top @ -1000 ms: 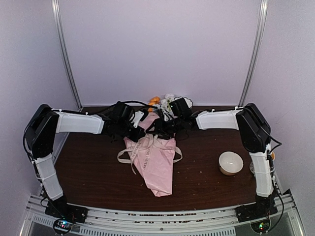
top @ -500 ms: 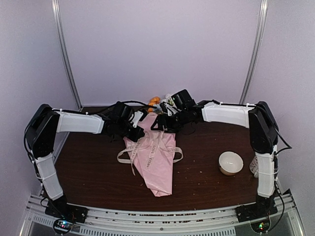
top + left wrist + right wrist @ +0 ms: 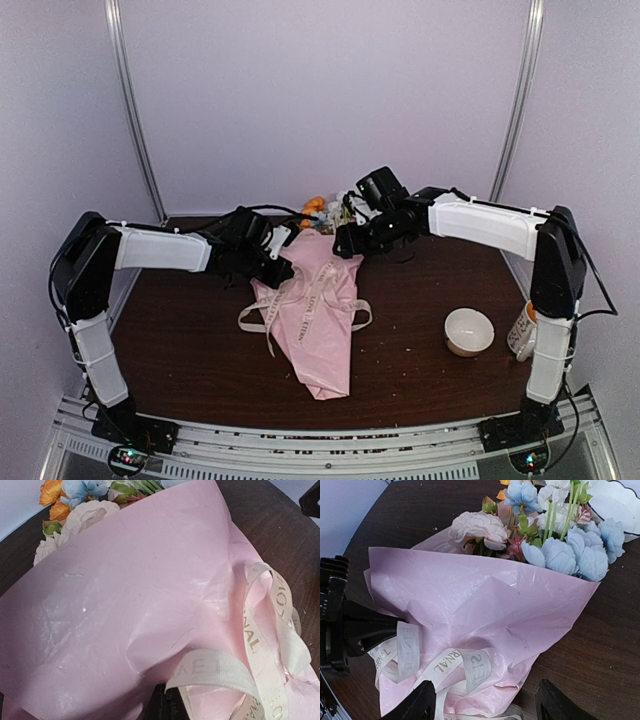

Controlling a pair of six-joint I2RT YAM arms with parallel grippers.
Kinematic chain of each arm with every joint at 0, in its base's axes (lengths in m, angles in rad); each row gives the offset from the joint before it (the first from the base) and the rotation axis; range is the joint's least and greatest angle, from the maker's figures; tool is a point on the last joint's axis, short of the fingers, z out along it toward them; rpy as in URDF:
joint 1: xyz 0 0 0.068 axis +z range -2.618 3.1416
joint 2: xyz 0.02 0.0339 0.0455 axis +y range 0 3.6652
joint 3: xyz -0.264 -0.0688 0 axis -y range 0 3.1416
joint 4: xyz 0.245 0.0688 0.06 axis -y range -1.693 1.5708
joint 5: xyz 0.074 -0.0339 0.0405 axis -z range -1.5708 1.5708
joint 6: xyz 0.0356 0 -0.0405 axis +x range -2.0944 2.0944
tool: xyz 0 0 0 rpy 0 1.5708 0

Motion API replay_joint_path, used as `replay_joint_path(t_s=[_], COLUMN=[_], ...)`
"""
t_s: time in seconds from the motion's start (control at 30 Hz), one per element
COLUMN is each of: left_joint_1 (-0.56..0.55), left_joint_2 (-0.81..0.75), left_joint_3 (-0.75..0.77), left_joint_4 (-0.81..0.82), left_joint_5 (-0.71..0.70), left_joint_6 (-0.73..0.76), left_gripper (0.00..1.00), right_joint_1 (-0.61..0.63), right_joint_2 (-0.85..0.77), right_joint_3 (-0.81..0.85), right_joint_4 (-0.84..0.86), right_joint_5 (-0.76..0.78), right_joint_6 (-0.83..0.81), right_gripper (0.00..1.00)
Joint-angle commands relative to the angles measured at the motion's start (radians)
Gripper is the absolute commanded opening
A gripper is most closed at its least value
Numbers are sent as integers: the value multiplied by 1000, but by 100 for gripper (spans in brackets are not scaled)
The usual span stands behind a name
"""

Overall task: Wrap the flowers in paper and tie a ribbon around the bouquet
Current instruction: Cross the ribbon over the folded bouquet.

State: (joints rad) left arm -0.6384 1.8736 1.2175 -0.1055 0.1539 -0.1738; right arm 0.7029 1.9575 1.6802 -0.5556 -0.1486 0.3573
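The bouquet (image 3: 312, 325) lay mid-table (image 3: 170, 350), blooms toward the far edge. Its paper (image 3: 485, 605) cone looked loosely closed, the flowers (image 3: 555, 550) spilled from the top, and the ribbon (image 3: 260, 645) sat in slack loops. A tug would likely unroll the wrap or undo the bow. The left tool (image 3: 278, 270) was clamped shut beside the ribbon; whether it pinched it, I could not tell. The right tool (image 3: 345, 243) hovered wide open, holding nothing.

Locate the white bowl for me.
In the top view the bowl stands on the right side of the table, apart from the bouquet to its left.
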Motion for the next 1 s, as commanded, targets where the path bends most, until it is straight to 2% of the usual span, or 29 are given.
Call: replay_joint_path(t_s=[0.0,0.07,0.2,0.33,0.43,0.57,0.77,0.87,0.97], left_joint_1=[11,11,11,12,12,12,14,13,13], left_joint_2=[13,13,12,10,11,5,2,2,2], left_joint_3=[6,3,-3,-7,-6,-10,-18,-18,-16], left_joint_4=[23,22,20,25,27,21,26,30,25], left_joint_5=[10,13,12,10,12,13,11,12,12], left_joint_6=[-6,-8,-7,-9,-10,-6,-6,-8,-6], left_gripper=[0,0,0,0,0,0,0,0,0], right_joint_1=[11,10,13,38,37,47,47,43,41], right_joint_2=[-38,-25,19,46,96,110,116,144,190], right_joint_3=[-41,-46,-29,-32,13,63,102,121,170], right_joint_4=[24,49,79,92,20,-37,-105,-114,-137], right_joint_5=[36,-41,-196,-189,-138,19,139,120,59], right_joint_6=[-34,-26,48,98,115,43,-32,-47,-54], right_gripper=[68,62,42,41,44,47,46,43,34])
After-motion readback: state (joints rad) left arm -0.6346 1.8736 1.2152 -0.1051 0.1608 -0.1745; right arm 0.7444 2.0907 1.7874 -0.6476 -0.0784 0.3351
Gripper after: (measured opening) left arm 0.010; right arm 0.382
